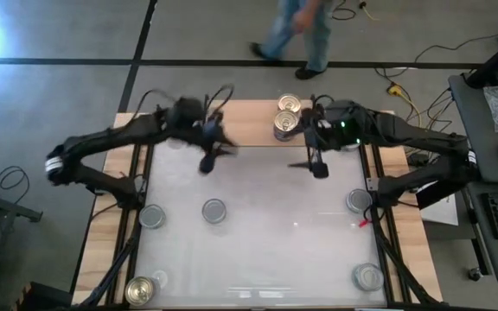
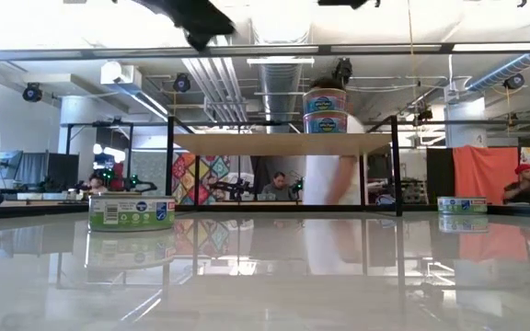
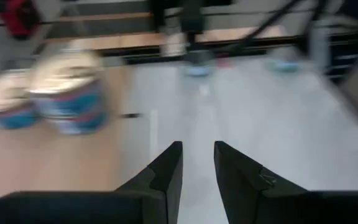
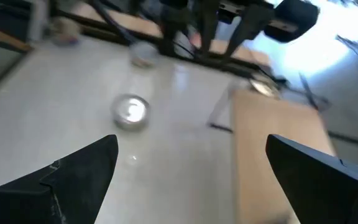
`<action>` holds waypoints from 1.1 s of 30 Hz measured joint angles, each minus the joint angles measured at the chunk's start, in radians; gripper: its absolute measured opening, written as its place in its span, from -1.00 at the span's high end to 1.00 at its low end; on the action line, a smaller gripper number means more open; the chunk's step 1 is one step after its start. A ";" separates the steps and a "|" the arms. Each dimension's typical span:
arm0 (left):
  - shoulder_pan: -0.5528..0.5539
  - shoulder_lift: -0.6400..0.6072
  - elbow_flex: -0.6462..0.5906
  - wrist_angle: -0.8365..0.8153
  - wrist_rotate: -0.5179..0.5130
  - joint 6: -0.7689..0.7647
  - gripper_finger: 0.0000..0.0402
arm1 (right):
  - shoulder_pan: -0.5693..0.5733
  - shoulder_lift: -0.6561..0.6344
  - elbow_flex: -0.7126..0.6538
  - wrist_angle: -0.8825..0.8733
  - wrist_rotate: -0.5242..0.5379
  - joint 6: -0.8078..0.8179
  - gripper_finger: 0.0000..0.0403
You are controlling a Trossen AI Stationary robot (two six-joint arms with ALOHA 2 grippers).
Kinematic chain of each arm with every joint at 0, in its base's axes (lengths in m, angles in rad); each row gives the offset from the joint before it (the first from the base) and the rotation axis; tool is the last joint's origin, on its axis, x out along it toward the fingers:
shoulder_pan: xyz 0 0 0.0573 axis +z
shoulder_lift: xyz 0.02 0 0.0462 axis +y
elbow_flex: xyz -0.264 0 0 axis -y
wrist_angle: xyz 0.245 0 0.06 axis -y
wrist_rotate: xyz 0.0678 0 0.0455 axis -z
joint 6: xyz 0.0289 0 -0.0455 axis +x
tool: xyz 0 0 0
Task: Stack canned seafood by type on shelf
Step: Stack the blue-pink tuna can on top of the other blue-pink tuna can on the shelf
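- Left gripper (image 1: 207,161), seen from above, hangs over the table (image 1: 258,250) just in front of the shelf (image 1: 249,121), holding nothing. Right gripper (image 1: 318,166) hangs nearby, just in front of two stacked tins (image 1: 285,123) on the shelf.
- Low view: the stacked tins (image 2: 325,110) sit on the shelf (image 2: 283,143); another tin (image 2: 132,211) rests on the table.
- Left wrist view: fingers (image 3: 166,171) stand narrowly apart, empty; tins (image 3: 67,90) lie ahead to one side.
- Right wrist view: fingers (image 4: 82,165) spread wide, empty, a silver-topped tin (image 4: 131,112) lying ahead of them.
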 joint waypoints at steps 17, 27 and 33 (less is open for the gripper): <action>-0.689 -0.176 -0.430 -0.212 -0.612 -0.898 0.62 | 0.381 0.130 -0.020 -0.036 0.095 0.203 -0.99; -0.928 -0.098 -0.432 -0.285 -0.497 -1.268 0.62 | 0.493 0.353 -0.039 0.001 0.183 0.366 -0.99; -1.102 0.042 -0.257 -0.402 -0.244 -1.524 0.62 | 0.529 0.456 -0.039 0.123 0.184 0.373 -0.99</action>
